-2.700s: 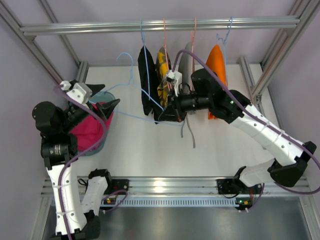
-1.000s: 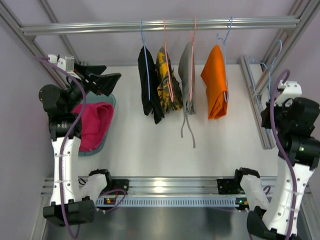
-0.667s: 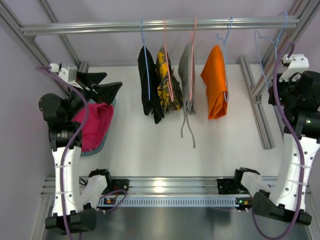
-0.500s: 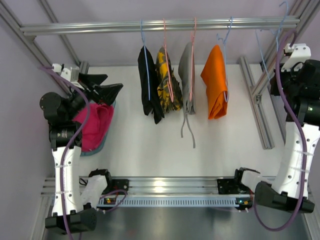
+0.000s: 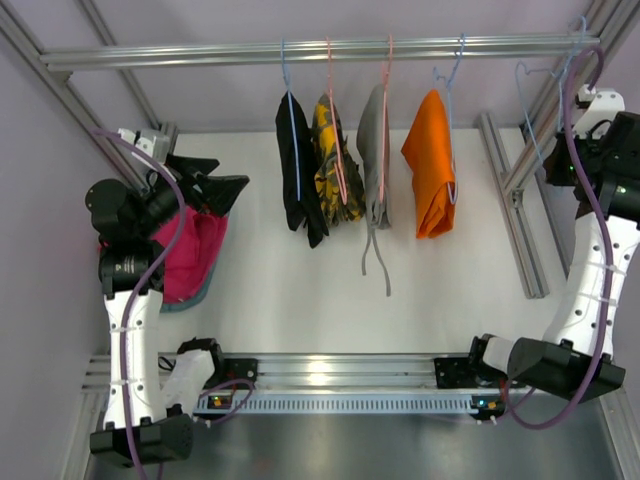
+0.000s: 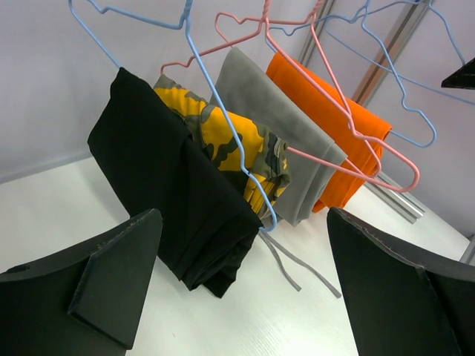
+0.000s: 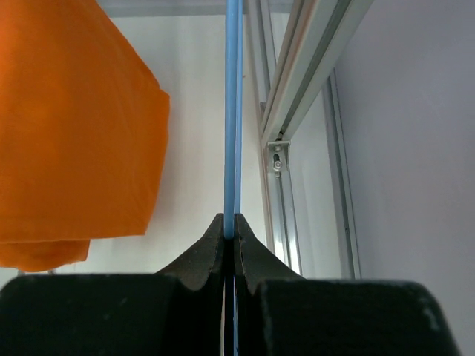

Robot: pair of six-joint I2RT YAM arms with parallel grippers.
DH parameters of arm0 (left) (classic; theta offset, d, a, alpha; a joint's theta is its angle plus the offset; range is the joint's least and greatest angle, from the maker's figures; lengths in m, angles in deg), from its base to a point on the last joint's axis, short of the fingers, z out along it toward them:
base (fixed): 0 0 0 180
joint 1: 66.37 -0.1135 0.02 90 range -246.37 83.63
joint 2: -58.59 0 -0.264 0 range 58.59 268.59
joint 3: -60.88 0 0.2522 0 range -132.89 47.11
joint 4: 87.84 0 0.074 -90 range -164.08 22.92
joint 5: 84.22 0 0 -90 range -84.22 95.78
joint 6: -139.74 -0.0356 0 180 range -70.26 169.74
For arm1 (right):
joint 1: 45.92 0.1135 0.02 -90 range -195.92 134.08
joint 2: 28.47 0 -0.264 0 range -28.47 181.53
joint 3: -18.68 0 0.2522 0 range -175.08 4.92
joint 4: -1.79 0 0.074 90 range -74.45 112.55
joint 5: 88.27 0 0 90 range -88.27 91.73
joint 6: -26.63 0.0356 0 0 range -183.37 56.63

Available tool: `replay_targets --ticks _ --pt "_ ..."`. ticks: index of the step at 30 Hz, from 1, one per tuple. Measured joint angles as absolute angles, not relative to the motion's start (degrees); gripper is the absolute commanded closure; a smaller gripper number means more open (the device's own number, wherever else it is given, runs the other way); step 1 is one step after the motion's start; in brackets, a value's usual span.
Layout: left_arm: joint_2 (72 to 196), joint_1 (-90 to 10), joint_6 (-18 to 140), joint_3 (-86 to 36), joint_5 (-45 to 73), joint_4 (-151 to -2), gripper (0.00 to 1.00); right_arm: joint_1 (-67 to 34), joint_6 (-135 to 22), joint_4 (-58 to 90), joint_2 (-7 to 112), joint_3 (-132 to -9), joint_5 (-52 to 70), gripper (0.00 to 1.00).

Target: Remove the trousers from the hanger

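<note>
Our right gripper point(image 7: 230, 225), pinching the emptied blue hanger point(image 7: 232, 111), has swung far right (left gripper point(image 5: 233, 171) spread), so the black trousers point(image 6: 163, 185) come next.

The black trousers point(image 5: 297, 185) hang folded over a blue hanger point(image 5: 290, 130); the magenta-pink trousers point(image 5: 195, 250) lie bunched in a teal tray point(image 5: 186, 303).

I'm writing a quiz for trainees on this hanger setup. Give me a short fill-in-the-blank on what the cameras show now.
1. The right gripper is shut on an empty ____ hanger.
2. ____ garments hang on the rail.
3. The magenta-pink trousers lie in a teal tub by the left gripper, whose fingers are ____.
4. The garment nearest the right gripper is ____.

Missing words: blue; four; open; orange.
</note>
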State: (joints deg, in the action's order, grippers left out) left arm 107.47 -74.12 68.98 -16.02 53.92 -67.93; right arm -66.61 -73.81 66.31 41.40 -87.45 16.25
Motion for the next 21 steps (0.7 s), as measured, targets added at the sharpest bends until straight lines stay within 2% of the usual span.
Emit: replay_targets --ticks 2,6,10,11,13,14,16,17,20,21 --pt "107.54 -74.12 68.92 -16.00 53.97 -67.47 0.01 -67.59 -73.98 65.39 41.36 -85.71 16.95 0.98" --pt "108.28 -74.12 69.22 -15.98 54.47 -67.03 0.02 -68.69 -74.86 64.76 41.25 -82.23 18.37 0.89" --pt "110.10 -74.03 70.97 -15.98 55.45 -66.66 0.03 -69.52 -75.32 64.69 41.14 -80.18 19.71 0.75" --pt "110.47 -73.99 71.37 -15.98 55.63 -66.51 0.03 -69.63 -75.29 64.78 41.05 -80.07 19.88 0.62" --pt "111.08 -73.62 72.66 -15.95 55.76 -66.31 0.04 -69.71 -75.32 64.82 40.61 -79.83 20.17 0.47" --pt "111.30 -73.23 73.49 -15.93 55.80 -66.33 0.04 -69.74 -75.34 64.78 40.31 -79.83 20.28 0.34" --pt "111.49 -72.22 74.93 -15.76 55.87 -66.49 0.04 -69.74 -75.43 64.87 39.59 -79.83 20.49 0.23" --pt "111.58 -71.50 76.26 -15.63 55.91 -67.03 0.04 -69.74 -75.53 64.91 39.00 -79.83 20.58 0.13" --pt "112.17 -70.06 80.72 -15.04 56.11 -70.57 0.06 -69.74 -75.62 65.83 37.42 -80.42 20.91 0.01" --pt "112.61 -69.49 82.67 -14.88 56.11 -72.45 0.07 -69.74 -75.60 66.40 36.81 -80.98 21.02 0.01"
